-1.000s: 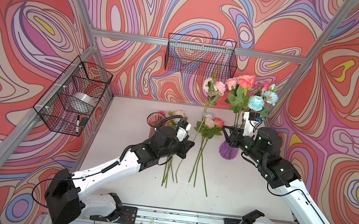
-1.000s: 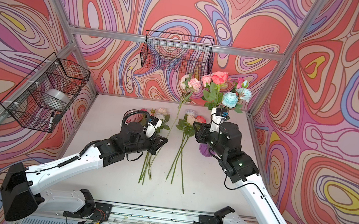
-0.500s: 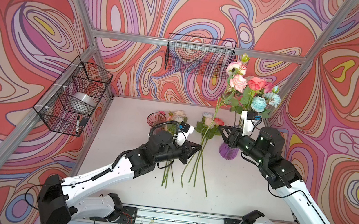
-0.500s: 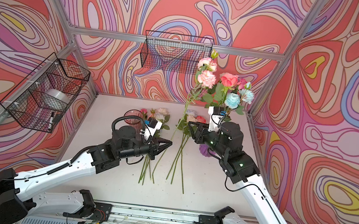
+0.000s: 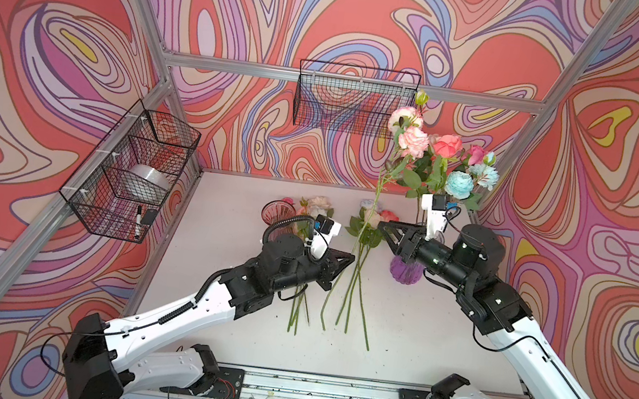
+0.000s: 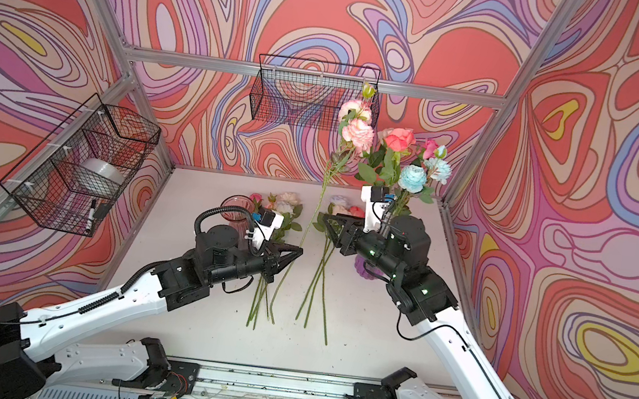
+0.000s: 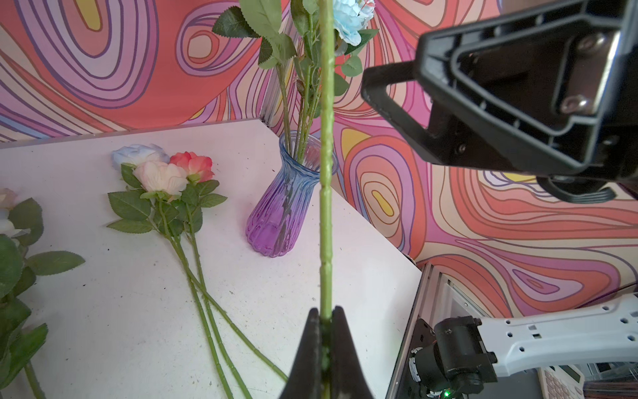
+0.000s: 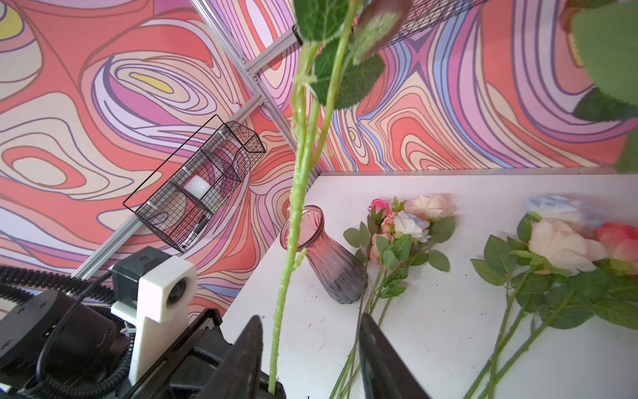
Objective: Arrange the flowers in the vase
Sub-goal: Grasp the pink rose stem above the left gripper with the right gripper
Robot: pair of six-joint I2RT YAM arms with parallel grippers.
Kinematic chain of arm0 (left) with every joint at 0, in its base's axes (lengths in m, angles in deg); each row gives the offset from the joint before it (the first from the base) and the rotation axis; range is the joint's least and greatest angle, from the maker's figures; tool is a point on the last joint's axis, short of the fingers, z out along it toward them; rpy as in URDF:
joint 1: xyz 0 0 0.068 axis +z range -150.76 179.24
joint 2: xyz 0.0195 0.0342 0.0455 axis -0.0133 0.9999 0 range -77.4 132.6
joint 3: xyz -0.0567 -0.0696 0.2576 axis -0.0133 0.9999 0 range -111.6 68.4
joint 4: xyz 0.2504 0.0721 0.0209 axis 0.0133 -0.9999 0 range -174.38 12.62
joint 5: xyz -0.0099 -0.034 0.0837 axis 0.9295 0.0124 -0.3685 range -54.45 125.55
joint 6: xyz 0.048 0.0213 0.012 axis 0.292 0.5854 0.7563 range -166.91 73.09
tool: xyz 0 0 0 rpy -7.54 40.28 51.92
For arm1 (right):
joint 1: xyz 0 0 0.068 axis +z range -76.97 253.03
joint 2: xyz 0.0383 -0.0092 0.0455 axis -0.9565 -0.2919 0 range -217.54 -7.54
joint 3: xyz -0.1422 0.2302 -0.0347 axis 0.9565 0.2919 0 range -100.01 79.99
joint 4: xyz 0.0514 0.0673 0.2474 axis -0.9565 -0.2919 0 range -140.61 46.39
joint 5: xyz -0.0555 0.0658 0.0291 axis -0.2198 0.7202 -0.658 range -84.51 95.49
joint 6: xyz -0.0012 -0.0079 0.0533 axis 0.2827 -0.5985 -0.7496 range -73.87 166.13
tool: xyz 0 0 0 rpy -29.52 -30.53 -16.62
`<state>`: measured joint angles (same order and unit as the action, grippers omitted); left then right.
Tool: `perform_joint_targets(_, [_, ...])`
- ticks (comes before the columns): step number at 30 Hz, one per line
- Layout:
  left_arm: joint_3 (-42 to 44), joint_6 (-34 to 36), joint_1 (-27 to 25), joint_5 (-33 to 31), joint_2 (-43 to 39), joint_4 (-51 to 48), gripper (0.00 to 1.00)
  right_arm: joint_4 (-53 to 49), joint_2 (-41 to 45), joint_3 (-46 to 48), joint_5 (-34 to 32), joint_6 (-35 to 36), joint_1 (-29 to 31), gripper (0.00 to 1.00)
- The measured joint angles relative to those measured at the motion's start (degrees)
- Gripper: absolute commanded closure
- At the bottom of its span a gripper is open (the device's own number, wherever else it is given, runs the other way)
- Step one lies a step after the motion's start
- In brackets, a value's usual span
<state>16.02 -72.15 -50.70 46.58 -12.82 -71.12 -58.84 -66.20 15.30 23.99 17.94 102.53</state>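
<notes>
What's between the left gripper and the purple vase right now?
Three loose flowers lie on the table there, stems crossing the gap between left gripper and purple vase; both top views show it.

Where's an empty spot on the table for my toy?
Bare table lies in front, along the metal rail, and left of the pink vase. The middle is crowded, where loose flowers lie between it and the purple vase.

Purple vase (image 5: 402,273) partly hidden behind right arm (image 5: 447,263) in top views; held stem (image 7: 326,207) top cropped in left wrist view.
</notes>
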Motion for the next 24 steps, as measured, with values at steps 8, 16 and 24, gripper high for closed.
perform_joint_targets(8, [0.00, -0.02, 0.00, -0.13, 0.00, 0.00, 1.00, 2.32, -4.07, -1.01, 0.26, -0.68, 2.84, 0.65])
perform_joint_targets(16, [0.00, -0.02, 0.00, -0.11, 0.00, 0.00, 1.00, 3.76, -4.85, -1.25, -1.44, -1.57, 2.86, 0.74])
perform_joint_targets(24, [0.04, -0.02, 0.04, -0.22, 0.00, -0.02, 1.00, 5.16, -7.28, -2.62, -2.47, -1.60, 2.93, 0.93])
